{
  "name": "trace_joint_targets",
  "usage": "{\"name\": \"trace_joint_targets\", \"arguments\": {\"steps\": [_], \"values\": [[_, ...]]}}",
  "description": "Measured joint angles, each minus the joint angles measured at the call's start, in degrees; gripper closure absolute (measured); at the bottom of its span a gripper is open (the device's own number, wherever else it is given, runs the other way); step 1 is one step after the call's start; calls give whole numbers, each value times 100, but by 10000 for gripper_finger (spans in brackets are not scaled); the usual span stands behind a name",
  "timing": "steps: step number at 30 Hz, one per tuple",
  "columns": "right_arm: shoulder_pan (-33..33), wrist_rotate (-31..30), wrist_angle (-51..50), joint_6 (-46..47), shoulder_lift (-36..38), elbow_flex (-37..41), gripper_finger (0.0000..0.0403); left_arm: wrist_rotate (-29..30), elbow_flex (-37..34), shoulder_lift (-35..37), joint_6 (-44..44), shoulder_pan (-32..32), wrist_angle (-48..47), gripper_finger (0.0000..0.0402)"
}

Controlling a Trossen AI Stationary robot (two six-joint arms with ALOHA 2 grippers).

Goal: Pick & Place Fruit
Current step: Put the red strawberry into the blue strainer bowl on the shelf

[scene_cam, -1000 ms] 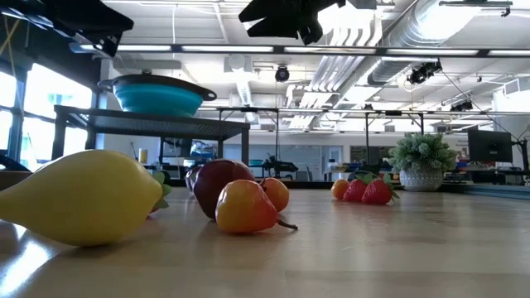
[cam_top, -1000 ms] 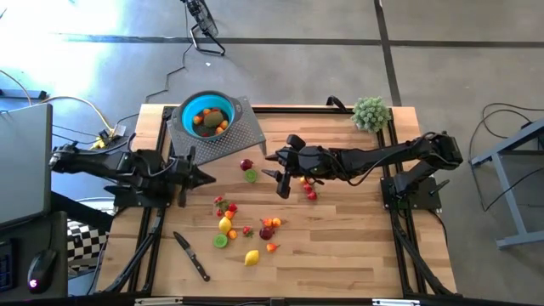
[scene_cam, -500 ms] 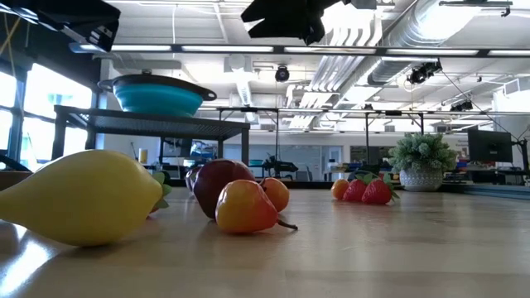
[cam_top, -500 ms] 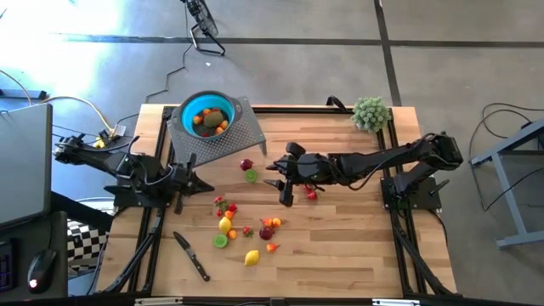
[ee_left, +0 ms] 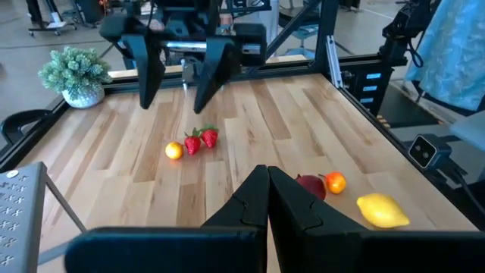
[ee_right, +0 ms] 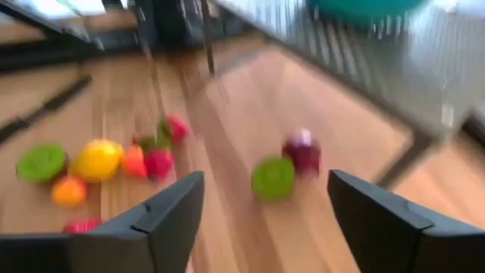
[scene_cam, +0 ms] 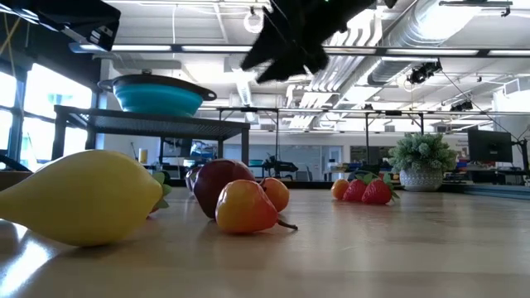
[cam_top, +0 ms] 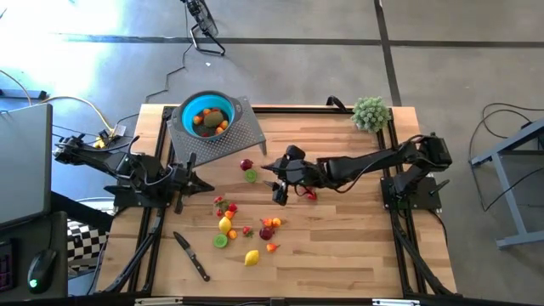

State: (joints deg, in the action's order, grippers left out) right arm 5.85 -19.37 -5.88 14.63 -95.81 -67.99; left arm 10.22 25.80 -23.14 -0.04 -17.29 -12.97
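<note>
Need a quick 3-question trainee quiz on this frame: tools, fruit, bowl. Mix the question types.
1. True or false: the right tool stands open and empty above the table.
2. Multiple choice: where does the teal bowl sit? A) flat on the wooden table B) on the raised perforated metal stand at the table's far left C) beside the knife
3. Fill in: the left tool waits at the table's left edge with its fingers ____.

Key:
1. True. Its fingers are spread with nothing between them; the lime-green fruit and maroon fruit lie ahead on the wood.
2. B
3. shut
</note>
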Motion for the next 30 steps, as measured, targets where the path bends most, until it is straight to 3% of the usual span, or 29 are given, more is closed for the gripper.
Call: {"name": "trace_joint_targets", "arguments": {"steps": [4, 8, 17, 25, 30], "values": [[2, 133, -1268, 1115, 138, -2, 99, -2, 0, 0, -16, 1, -12, 402], [2, 673, -2742, 2187, 166, 1, 103, -4, 0, 0, -19, 1, -37, 401], [168, 1327, -4780, 1992, 168, 1, 148, -17, 0, 1, -20, 1, -48, 402], [112, 1483, -5064, 1847, 169, 8, 164, -15, 0, 2, -21, 1, -48, 402], [80, 1554, -4534, 1519, 179, 461, 164, -13, 0, 2, -21, 1, -72, 402]]}}
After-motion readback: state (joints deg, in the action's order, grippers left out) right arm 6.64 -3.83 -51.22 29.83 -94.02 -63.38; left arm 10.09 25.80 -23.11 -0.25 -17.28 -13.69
